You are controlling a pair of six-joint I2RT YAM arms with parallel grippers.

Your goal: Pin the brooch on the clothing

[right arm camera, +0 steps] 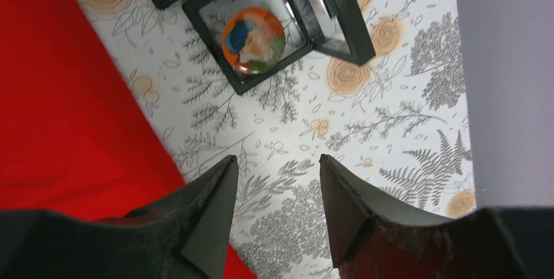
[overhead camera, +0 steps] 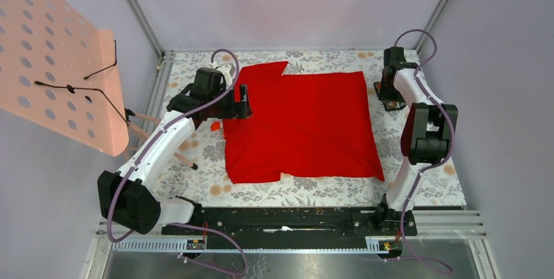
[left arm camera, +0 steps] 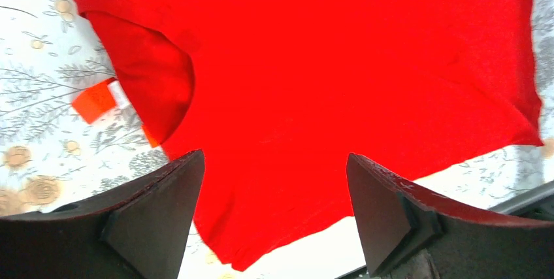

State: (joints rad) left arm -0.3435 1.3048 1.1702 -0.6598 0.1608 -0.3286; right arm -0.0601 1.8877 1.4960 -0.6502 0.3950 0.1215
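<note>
The clothing [overhead camera: 300, 125], a bright red shirt, lies flat in the middle of the flowered table. My left gripper [overhead camera: 245, 102] hangs over its left edge by the neckline. In the left wrist view that gripper [left arm camera: 274, 161] stands wide open above the red fabric [left arm camera: 340, 63], holding nothing. The brooch [right arm camera: 253, 40], a round piece in orange, blue, green and white, rests inside an open black box [right arm camera: 215, 47] at the table's far right. My right gripper [right arm camera: 277, 164] hovers short of the box over bare tablecloth, open and empty, with the shirt's right edge [right arm camera: 65, 109] beside it.
An orange tag [left arm camera: 95, 101] sticks out near the shirt's neckline. A second black frame [right arm camera: 336, 11] adjoins the brooch box. A pink pegboard [overhead camera: 59, 76] with black wire hooks leans at the left, wooden rods [overhead camera: 170, 151] below it. A black rail [overhead camera: 281, 220] runs along the near edge.
</note>
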